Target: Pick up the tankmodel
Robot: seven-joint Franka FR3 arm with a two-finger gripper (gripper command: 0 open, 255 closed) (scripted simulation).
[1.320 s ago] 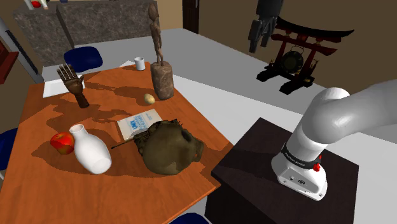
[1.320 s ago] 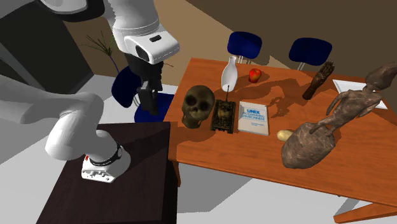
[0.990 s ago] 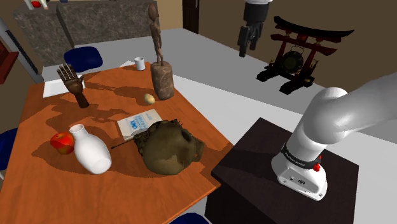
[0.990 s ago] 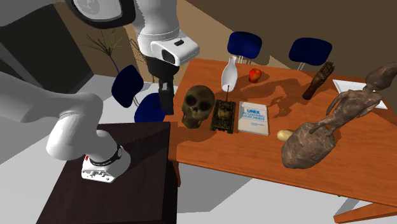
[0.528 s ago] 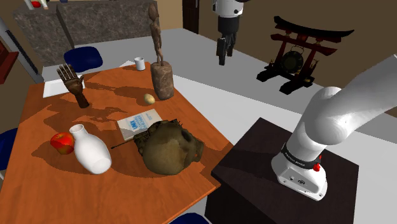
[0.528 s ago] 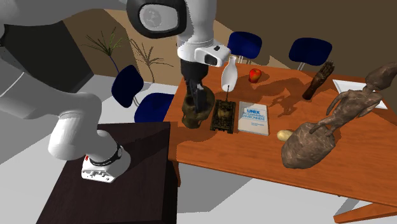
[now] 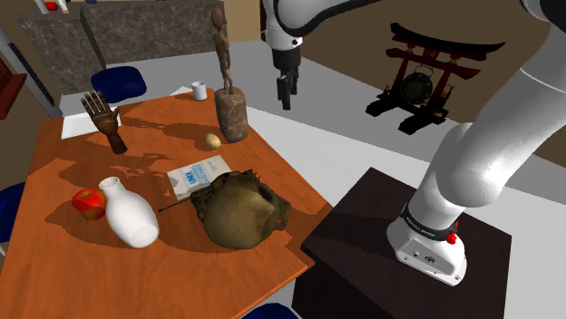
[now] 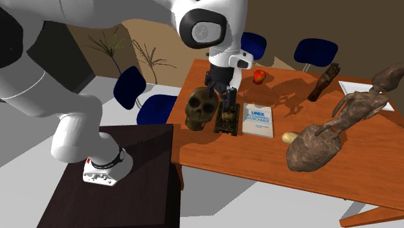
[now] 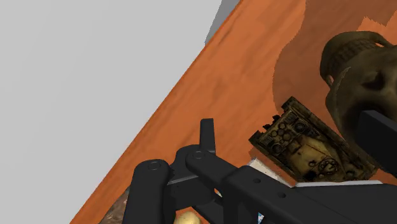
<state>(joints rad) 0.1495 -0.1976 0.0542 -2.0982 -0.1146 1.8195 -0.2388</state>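
The tank model [image 8: 226,119] is a small olive-brown tank lying on the orange wooden table [image 8: 336,175], between a dark skull [image 8: 201,107] and a book [image 8: 258,120]. In the shoulder view the skull [image 7: 243,210] hides most of the tank [image 7: 201,193]. My black gripper [image 8: 228,97] hangs well above the table, over the tank, fingers pointing down. It also appears high up in the shoulder view [image 7: 286,91]. In the wrist view the tank [image 9: 312,145] lies below, beside the skull [image 9: 359,70]. The fingers [image 9: 207,137] stand apart and hold nothing.
On the table stand a white vase [image 7: 129,215], a red apple [image 7: 88,203], a wooden hand [image 7: 106,120], a tall carved figure [image 7: 229,100], a small pale lump [image 7: 211,140] and a cup [image 7: 199,90]. Blue chairs [image 8: 316,50] line the far side. A gong stand [image 7: 426,77] is on the floor.
The arm has swung from beside its stand across to the table. The gripper moved towards the shoulder view's left and now hangs over the tank. Nothing on the table moved.
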